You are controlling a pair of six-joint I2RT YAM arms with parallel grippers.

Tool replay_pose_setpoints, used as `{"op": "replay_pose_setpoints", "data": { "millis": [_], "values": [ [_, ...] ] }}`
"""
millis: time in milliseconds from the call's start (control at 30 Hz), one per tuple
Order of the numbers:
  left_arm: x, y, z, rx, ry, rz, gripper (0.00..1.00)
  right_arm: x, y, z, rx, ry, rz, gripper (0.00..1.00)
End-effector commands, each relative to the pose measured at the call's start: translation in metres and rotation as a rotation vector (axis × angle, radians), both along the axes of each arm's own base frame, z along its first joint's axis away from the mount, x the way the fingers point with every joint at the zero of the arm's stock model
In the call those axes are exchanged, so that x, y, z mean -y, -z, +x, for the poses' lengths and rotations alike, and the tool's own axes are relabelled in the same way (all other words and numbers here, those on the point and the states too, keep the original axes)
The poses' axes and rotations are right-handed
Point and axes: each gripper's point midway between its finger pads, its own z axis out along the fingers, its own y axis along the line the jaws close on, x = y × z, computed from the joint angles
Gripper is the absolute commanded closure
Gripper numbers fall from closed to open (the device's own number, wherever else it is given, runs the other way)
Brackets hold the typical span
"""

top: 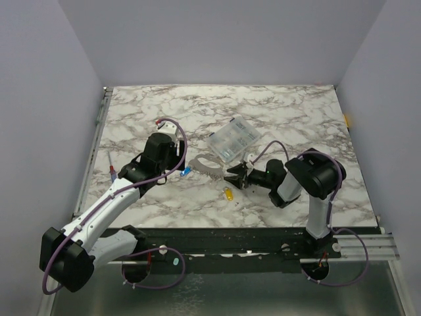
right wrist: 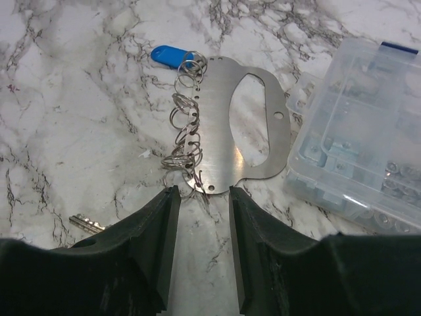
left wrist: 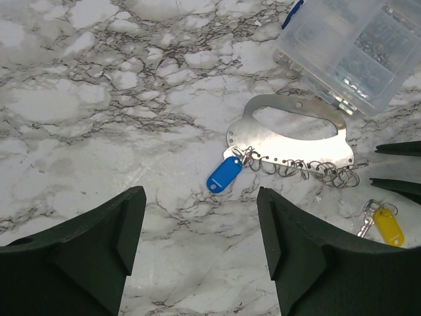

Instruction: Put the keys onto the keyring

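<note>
Right gripper [right wrist: 202, 195] is low at the keyring [right wrist: 214, 125], jaws drawn narrow with only a slim gap. The flat silvery plate's near end, with its bunch of small rings, sits right at the tips. From the wrist view I can't tell whether the fingers [right wrist: 161, 217] actually touch it, though nothing looks clamped.

The blue key [right wrist: 170, 56] is on the ring at the plate's far end, well away from this claw. The yellow key [left wrist: 388, 228] lies loose on the marble table [top: 296, 112], near the right fingers and apart from the plate.

Left gripper [left wrist: 198, 197] hovers spread wide and empty, the blue key just ahead of its gap. The clear box [top: 235, 138] sits right beside the plate's curved side.
</note>
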Motion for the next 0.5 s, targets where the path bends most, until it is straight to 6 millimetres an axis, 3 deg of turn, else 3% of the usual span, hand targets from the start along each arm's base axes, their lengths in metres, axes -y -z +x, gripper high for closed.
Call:
{"op": "replay_pose_setpoints", "data": {
  "millis": [0,167,467],
  "values": [
    [-0.004,0.002,-0.001,0.008,-0.008,0.018,0.25,-0.001,-0.032,0.005,0.109,0.021,0.066,0.55],
    [-0.004,0.002,-0.001,0.008,-0.008,0.018,0.25,-0.008,-0.032,0.008,0.087,0.002,0.081,0.57],
    [-0.004,0.002,-0.001,0.01,-0.011,0.019,0.25,-0.015,-0.015,0.009,0.037,-0.037,0.062,0.58]
  ]
}}
